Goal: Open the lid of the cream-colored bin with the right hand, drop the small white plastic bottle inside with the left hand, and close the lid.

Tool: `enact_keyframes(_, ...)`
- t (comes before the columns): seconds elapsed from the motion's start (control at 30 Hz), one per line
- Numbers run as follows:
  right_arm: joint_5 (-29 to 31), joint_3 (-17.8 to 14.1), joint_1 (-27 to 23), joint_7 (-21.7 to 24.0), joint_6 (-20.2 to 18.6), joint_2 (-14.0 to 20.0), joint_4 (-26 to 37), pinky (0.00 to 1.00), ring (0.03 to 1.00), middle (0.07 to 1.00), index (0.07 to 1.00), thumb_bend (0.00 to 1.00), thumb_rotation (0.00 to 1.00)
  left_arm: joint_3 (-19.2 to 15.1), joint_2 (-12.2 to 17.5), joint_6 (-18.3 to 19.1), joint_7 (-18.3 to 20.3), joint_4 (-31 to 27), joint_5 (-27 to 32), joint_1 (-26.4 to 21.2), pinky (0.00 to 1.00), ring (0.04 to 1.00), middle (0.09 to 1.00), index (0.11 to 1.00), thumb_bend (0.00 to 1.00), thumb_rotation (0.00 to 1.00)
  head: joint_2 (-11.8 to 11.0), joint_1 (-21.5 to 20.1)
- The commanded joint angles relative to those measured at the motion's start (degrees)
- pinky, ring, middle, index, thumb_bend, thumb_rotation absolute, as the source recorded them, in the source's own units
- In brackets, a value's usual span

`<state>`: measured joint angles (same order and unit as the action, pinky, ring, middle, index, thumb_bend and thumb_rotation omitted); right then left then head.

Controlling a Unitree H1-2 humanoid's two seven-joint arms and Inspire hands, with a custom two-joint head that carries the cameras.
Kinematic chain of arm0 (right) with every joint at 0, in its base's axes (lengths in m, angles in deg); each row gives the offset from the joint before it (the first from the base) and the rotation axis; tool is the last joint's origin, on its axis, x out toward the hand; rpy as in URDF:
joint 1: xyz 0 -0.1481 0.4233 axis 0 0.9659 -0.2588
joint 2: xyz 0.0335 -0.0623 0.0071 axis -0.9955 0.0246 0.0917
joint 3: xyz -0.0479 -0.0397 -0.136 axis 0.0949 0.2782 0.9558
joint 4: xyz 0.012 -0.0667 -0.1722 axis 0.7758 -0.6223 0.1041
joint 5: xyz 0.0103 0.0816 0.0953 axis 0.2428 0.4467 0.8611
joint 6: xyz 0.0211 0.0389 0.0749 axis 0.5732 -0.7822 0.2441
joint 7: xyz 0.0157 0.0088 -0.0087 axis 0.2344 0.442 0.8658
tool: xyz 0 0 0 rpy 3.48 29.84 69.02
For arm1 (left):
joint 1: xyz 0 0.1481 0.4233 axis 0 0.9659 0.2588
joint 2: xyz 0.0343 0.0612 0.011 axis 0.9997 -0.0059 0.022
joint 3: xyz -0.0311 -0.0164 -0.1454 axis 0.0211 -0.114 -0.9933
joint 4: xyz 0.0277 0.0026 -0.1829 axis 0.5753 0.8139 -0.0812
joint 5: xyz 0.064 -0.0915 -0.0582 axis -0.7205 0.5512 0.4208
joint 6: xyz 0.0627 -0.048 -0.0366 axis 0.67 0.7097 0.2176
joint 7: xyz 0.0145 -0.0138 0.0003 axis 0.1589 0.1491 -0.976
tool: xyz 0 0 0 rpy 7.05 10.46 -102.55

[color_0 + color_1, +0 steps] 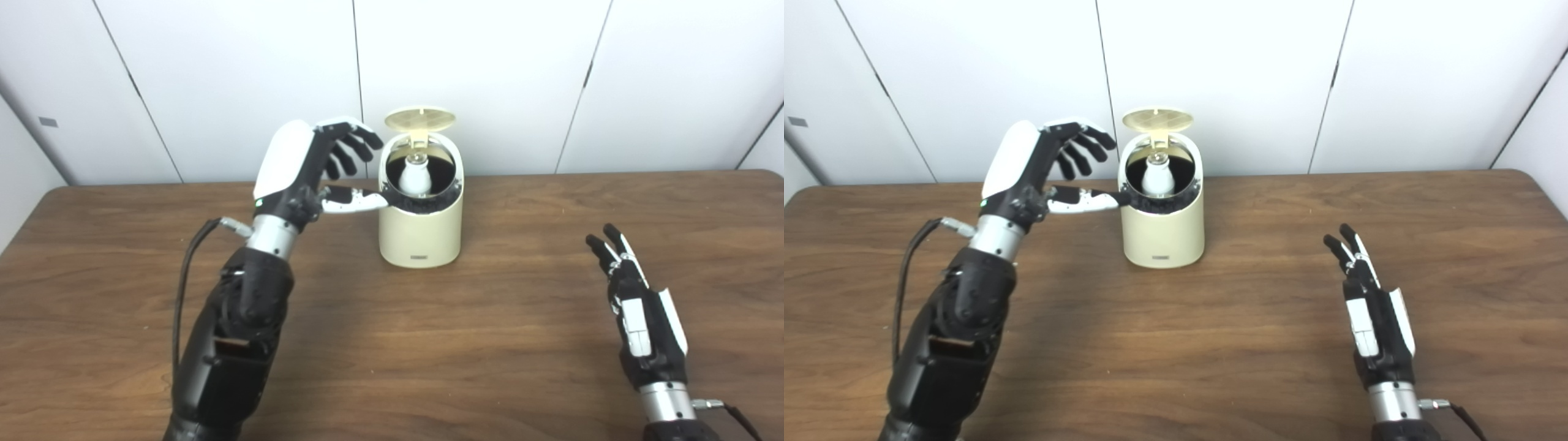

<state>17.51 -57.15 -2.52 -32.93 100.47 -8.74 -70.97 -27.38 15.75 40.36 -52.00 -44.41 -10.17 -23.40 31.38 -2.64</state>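
The cream-colored bin (420, 233) stands upright at the middle of the table, its round lid (420, 118) tipped up and open at the back. Inside the dark opening lies the small white plastic bottle (414, 175). My left hand (312, 165) hovers just left of the bin's rim, open, its thumb reaching to the rim and its fingers spread above. It holds nothing. My right hand (637, 312) rests low over the table at the front right, open with fingers extended, well apart from the bin.
The brown wooden table (490, 343) spreads wide around the bin. White wall panels (490, 73) stand close behind the table's far edge. A black cable (184, 282) loops beside my left forearm.
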Motion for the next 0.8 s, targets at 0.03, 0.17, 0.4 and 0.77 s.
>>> enact_keyframes(0.03, 0.22, 0.01, 1.7, -0.35, 0.22, -0.25, -1.55, 1.0, 0.957, 0.901, 0.961, 0.74, 0.98, -1.76, 0.18, 2.83, 1.38, -4.18, 2.88, -0.13, 0.35, 0.469, 0.58, 0.612, 0.67, 0.19, 0.17, 0.07)
enact_keyframes(0.17, 1.29, -0.1, 1.45, 0.16, 0.22, -0.06, -1.28, 1.0, 0.959, 0.904, 0.963, 0.72, 0.97, -3.13, 0.96, 2.3, 0.6, -5.0, 3.95, 3.43, 0.43, 0.561, 0.644, 0.652, 0.56, 0.25, 0.39, 0.09)
enact_keyframes(0.4, 2.53, -0.27, 0.13, 0.42, -2.52, 0.18, 0.81, 1.0, 0.942, 0.916, 0.952, 0.71, 0.95, -7.02, -0.47, 1.04, 0.63, -4.83, 13.09, 8.49, 0.54, 0.611, 0.678, 0.728, 0.45, 0.5, 0.55, 0.5)
enact_keyframes(0.77, 1.24, 1.44, -6.46, 2.24, -6.59, 3.29, 3.71, 0.97, 0.946, 0.942, 0.953, 0.77, 0.97, -11.32, -5.52, -2.08, 0.26, -3.18, 29.36, 18.7, 0.86, 0.908, 0.956, 0.978, 0.51, 0.92, 0.85, -0.03)
